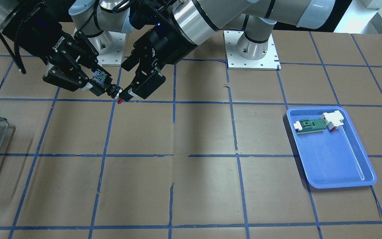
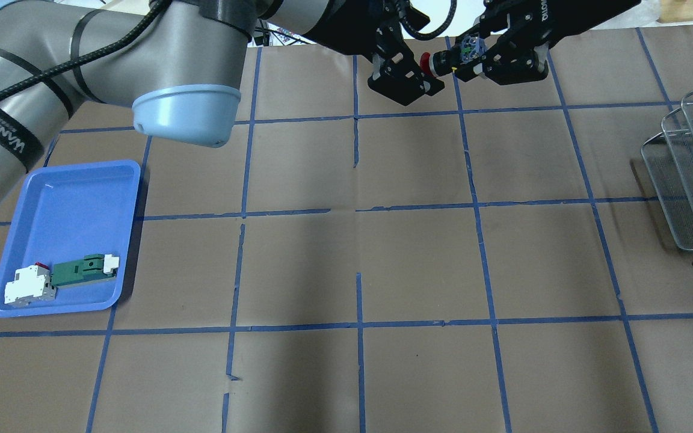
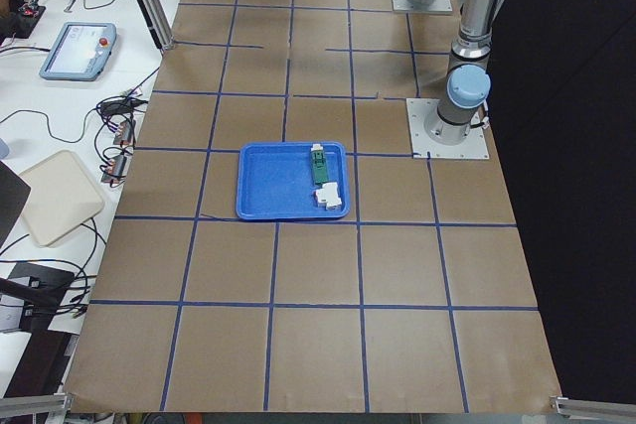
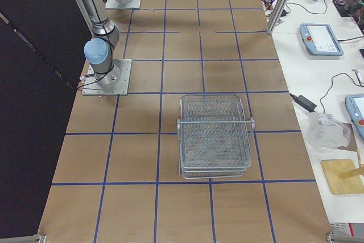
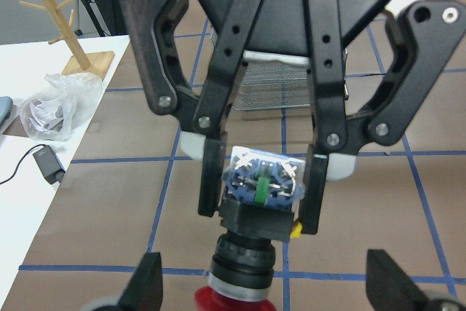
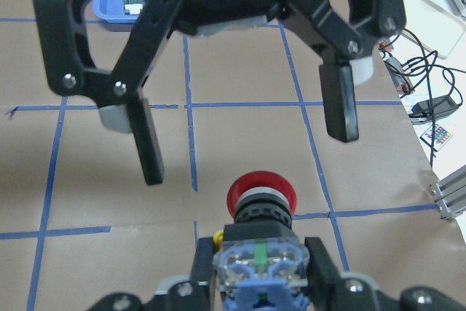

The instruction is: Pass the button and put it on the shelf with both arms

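Observation:
The button (image 1: pixel 109 88) has a red mushroom head, a black collar and a blue-and-white block. It hangs in the air above the far side of the table. My right gripper (image 1: pixel 93 81) is shut on its block, as the left wrist view (image 5: pixel 261 205) shows. My left gripper (image 1: pixel 132 83) is open, its fingertips (image 5: pixel 145 282) on either side of the red head and not touching it. In the overhead view the button (image 2: pixel 443 60) sits between the left gripper (image 2: pixel 414 65) and the right gripper (image 2: pixel 473 60). The wire-mesh shelf (image 2: pixel 689 156) stands at the table's right end.
A blue tray (image 2: pixel 70 180) at the table's left end holds a green-and-white flat part (image 2: pixel 82 270) and a white block. Blue tape lines grid the brown table. Beyond the table's far edge are tablets, cables and a wooden stand (image 5: pixel 62 20).

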### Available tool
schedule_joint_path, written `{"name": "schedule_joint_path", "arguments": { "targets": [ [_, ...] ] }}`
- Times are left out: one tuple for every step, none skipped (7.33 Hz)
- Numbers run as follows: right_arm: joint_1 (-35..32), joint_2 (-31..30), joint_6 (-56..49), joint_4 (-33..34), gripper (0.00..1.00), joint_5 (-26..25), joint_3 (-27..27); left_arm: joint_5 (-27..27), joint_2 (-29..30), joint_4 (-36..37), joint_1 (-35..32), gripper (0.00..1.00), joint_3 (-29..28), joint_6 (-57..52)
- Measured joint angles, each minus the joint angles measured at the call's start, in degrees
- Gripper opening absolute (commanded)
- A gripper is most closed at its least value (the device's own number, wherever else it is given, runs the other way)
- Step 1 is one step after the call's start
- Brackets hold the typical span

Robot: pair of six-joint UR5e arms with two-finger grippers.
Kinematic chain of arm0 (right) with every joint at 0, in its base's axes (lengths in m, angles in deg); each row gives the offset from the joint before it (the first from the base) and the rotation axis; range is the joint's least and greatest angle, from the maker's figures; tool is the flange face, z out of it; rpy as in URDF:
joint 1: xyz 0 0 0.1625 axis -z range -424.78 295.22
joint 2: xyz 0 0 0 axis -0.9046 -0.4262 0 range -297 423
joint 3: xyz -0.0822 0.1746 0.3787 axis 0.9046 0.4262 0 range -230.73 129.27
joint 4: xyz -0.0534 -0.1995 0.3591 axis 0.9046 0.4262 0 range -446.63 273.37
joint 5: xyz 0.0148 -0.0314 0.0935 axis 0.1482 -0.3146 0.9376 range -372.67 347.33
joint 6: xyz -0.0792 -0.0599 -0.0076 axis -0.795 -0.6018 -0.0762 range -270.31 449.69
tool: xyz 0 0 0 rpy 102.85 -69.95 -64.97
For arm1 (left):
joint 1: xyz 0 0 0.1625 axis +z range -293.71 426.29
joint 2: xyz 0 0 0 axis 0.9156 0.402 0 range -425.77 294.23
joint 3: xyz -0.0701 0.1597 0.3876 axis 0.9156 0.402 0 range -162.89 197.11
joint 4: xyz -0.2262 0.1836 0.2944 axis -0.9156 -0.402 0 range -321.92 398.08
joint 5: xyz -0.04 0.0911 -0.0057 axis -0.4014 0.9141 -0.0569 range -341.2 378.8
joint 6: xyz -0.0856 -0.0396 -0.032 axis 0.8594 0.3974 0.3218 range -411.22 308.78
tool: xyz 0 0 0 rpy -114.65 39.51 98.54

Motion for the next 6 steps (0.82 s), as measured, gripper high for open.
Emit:
{"name": "schedule_joint_path", "arguments": {
  "targets": [
    [0.6,0.6,0.0,0.3,0.00,-0.7,-0.1,3.2,-0.8,-2.4,1.0,1.00,-0.1,0.6],
    [2.7,2.1,-0.2,0.9,0.00,-2.7,-0.1,6.9,-1.9,-7.7,2.8,1.00,-0.2,1.5],
    [6.3,3.9,-0.6,2.4,0.00,-5.8,-0.1,10.9,-3.1,-13.2,4.8,1.00,-0.1,2.3],
    [10.9,6.2,-1.1,4.8,0.00,-9.5,-0.1,16.4,-4.6,-18.1,6.3,1.00,0.2,3.4],
    [15.8,8.9,-2.3,6.9,0.00,-12.7,-0.1,21.6,-6.0,-21.8,7.0,1.00,0.6,4.7],
    [21.8,11.5,-3.9,8.0,0.00,-14.6,0.1,25.7,-6.8,-24.2,8.0,1.00,0.9,6.4]
  ]
}}
